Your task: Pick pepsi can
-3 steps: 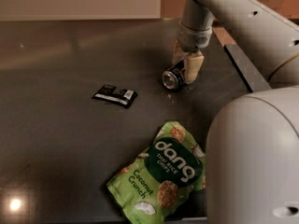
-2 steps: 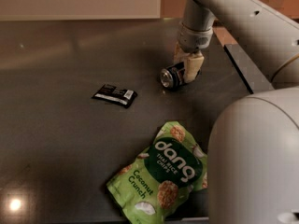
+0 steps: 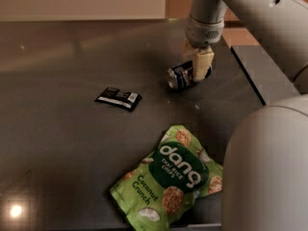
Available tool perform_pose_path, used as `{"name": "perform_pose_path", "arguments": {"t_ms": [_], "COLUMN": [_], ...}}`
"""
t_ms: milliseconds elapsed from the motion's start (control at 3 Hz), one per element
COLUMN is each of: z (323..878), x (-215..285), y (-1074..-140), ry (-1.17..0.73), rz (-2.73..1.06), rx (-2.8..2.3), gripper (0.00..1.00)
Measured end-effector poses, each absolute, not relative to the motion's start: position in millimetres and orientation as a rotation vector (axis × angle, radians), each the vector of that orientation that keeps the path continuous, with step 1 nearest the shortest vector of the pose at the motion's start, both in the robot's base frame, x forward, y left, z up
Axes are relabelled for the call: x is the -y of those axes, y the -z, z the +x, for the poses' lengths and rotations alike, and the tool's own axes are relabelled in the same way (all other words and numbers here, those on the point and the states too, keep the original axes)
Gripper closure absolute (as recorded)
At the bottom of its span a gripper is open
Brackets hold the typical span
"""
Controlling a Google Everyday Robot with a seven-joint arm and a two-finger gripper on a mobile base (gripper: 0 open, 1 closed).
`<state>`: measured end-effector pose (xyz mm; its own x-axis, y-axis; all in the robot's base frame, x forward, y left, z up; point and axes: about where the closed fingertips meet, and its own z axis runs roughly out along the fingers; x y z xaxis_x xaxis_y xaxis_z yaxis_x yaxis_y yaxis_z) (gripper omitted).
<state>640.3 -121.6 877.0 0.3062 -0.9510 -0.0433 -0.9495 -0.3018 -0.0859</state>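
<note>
- Gripping one pepsi can (image 3: 177,76) — the single gripper (image 3: 195,70) has its fingers clamped on the can's body, toward the far right corner of the table (image 3: 57,138).
- The can lies tipped, silver end facing left.
- One black wrapper (image 3: 118,98) sits mid-table and one green snack bag (image 3: 168,182) at the near edge — both well apart from the can.

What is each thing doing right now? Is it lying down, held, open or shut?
can: on its side, silver end facing left, held by the gripper
gripper: low over the table's far side, shut on the can
wrapper: lying flat, alone
chip bag: lying flat, label up, looks sealed
</note>
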Motion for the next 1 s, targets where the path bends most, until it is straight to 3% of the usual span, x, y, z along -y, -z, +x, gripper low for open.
{"name": "perform_pose_path", "arguments": {"t_ms": [1000], "z": [614.3], "x": [101.1], "y": [-935.7], "ry": [0.062], "rz": [-2.391], "rx": [-1.804], "gripper": [1.0]}}
